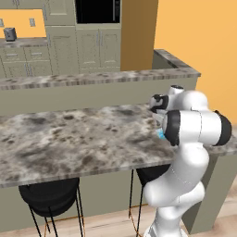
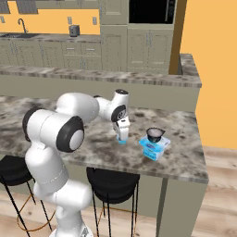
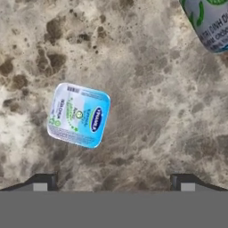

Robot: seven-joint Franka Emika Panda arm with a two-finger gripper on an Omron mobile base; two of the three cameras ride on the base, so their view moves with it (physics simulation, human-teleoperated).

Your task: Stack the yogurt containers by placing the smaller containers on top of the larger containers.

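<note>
the small light-blue tub (image 3: 79,115) is lying flat on the marble counter (image 3: 147,116), its square printed lid with a dark blue oval logo facing up, at about eleven o'clock from the gripper (image 3: 114,183), whose jaws are standing wide apart and gripping nothing. a larger light-blue tub (image 2: 154,148) is carrying the dark cup (image 2: 155,134). a container (image 3: 208,22) at one o'clock is being cut off by the frame.

Two light-blue tubs (image 2: 154,148), one dark cup (image 2: 155,134)
</note>
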